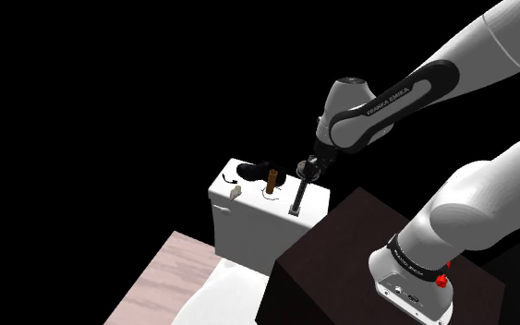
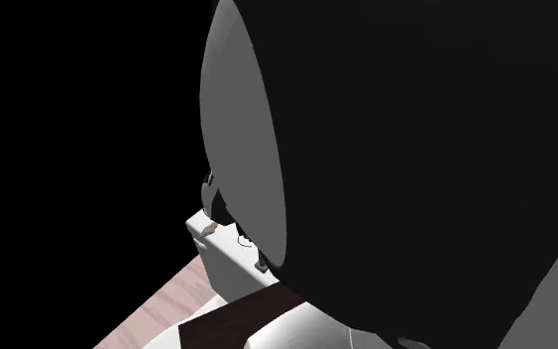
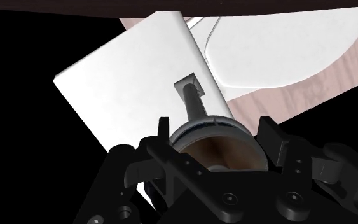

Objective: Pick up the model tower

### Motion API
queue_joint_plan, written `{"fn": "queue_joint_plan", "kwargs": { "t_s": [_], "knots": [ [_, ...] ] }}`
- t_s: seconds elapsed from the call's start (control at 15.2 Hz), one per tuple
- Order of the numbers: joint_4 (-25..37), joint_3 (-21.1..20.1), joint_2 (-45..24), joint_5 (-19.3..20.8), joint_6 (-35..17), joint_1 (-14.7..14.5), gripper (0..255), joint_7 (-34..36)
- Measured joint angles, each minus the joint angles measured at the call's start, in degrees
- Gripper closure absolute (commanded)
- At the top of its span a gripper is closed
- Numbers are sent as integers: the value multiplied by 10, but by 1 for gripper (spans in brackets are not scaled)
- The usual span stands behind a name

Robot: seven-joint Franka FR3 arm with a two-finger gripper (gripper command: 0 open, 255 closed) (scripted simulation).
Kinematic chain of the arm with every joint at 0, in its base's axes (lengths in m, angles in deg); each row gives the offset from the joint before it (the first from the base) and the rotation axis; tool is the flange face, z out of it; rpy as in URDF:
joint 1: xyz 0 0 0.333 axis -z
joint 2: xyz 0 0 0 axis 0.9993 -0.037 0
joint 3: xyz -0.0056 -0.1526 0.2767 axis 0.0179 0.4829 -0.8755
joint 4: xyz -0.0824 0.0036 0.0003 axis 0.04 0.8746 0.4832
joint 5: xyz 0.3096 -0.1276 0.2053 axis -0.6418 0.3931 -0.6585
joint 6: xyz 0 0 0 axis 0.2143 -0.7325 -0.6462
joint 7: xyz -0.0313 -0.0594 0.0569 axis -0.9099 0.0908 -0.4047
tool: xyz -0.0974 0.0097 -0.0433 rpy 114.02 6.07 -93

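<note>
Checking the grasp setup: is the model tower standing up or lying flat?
Standing. The model tower rises from its square base on the white tank to the hand, leaning slightly in the shoulder view.

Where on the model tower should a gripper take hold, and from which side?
Probably the wide round head of the model tower, from above: it stands upright on the white tank, its shaft is thin, and the gripper sits at that head.
</note>
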Motion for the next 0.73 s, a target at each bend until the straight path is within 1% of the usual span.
{"fn": "queue_joint_plan", "kwargs": {
  "t_s": [0.59,0.73],
  "knots": [
    [-1,0,-1,0,-3,0,255,0],
    [2,0,10,0,12,0,255,0]
  ]
}}
